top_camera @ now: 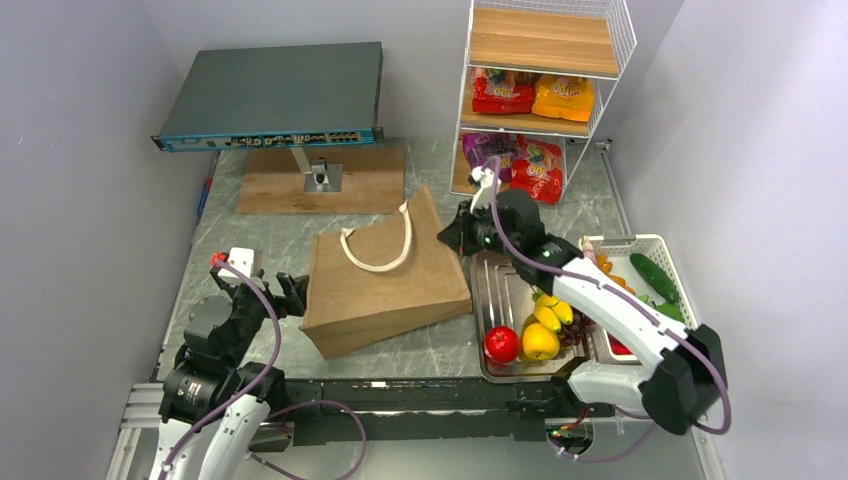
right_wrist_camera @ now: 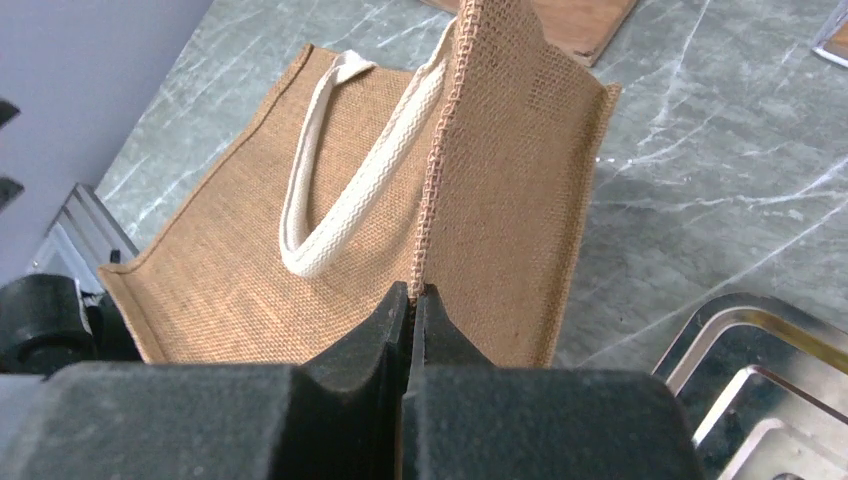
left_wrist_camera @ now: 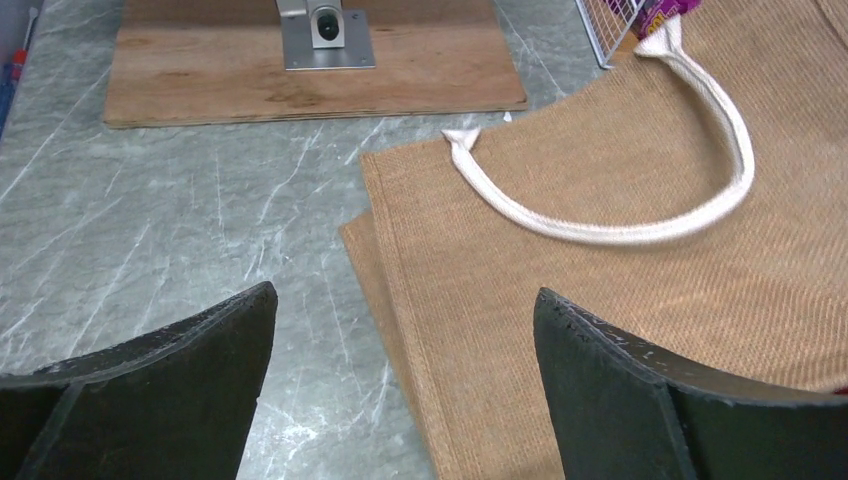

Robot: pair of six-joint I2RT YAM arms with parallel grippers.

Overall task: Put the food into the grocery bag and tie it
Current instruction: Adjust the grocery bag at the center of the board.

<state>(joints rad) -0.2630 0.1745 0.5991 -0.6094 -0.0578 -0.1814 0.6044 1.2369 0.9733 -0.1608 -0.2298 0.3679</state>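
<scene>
The brown grocery bag lies in the middle of the table with a cream rope handle on top. My right gripper is shut on the bag's rim and lifts that edge upright; the pinched rim shows in the right wrist view just above the closed jaws. My left gripper is open at the bag's left edge; in the left wrist view the bag lies under and between the fingers. The food lies at the right: a red apple, yellow fruit, a cucumber.
A metal tray holds the fruit right of the bag, beside a white basket. A wire shelf at the back holds red and orange snack packets. A wooden board with a stand carries a grey device.
</scene>
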